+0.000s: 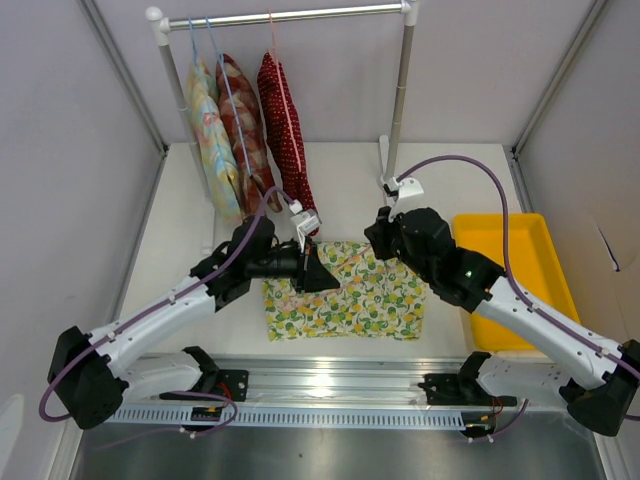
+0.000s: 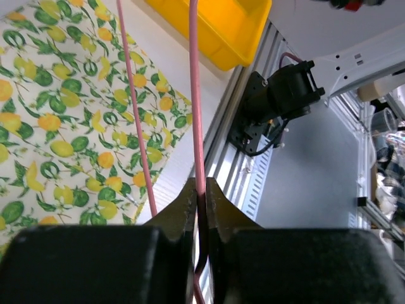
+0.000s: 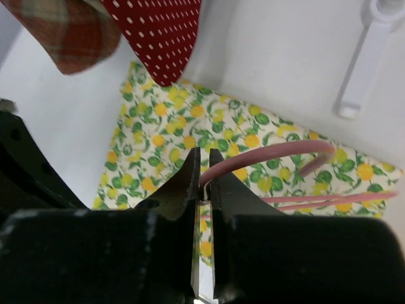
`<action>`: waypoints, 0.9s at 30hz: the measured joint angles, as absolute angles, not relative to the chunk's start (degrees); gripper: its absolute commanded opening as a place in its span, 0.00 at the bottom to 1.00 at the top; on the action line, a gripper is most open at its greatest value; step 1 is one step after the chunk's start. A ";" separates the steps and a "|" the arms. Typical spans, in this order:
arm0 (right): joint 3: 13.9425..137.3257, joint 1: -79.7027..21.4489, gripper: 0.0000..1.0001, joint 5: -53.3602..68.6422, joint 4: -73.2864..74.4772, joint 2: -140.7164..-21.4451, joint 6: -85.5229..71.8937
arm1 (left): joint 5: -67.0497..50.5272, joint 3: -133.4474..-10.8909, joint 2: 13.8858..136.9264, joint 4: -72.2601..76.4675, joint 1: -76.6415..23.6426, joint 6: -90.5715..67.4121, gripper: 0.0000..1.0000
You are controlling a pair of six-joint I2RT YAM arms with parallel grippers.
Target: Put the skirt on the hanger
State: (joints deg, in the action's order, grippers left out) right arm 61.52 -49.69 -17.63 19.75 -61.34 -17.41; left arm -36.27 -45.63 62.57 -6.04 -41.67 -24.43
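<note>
The lemon-print skirt (image 1: 345, 300) lies flat on the white table between the two arms. The pink wire hanger (image 2: 195, 95) hovers well above it, held by both grippers. My left gripper (image 1: 318, 270) is shut on one straight wire of the hanger, which passes between its jaws in the left wrist view (image 2: 200, 187). A second hanger wire (image 2: 136, 107) runs beside it over the skirt (image 2: 63, 107). My right gripper (image 3: 204, 155) is shut on the base of the hanger's curved hook (image 3: 285, 151), above the skirt (image 3: 164, 126).
A yellow tray (image 1: 505, 245) sits at the right of the table. Behind the skirt a clothes rack (image 1: 400, 90) carries a red white-dotted garment (image 1: 283, 130), a plaid one (image 1: 240, 115) and a pastel floral one (image 1: 208, 140). The rack's foot (image 3: 364, 69) stands close to my right gripper.
</note>
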 measured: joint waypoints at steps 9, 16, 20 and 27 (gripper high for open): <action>61.63 -52.71 0.00 -20.88 23.75 -62.15 -21.28 | -33.63 -47.07 62.46 -6.57 -42.04 -20.43 0.62; 63.92 -54.06 0.00 -22.09 26.35 -65.67 -23.92 | -32.67 -52.47 68.16 -4.91 -44.80 -16.45 0.61; 65.14 -54.41 0.00 -22.06 27.22 -67.13 -24.84 | -32.49 -53.76 72.12 -4.10 -46.28 -14.94 0.58; 66.46 -54.41 0.00 -22.24 29.69 -68.49 -25.28 | -29.98 -54.22 74.94 -3.90 -47.64 -13.50 0.34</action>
State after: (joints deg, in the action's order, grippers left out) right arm 66.46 -54.41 -22.24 29.69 -68.49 -25.28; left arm -29.98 -54.22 74.94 -3.90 -47.64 -13.50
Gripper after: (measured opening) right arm 0.054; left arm 0.413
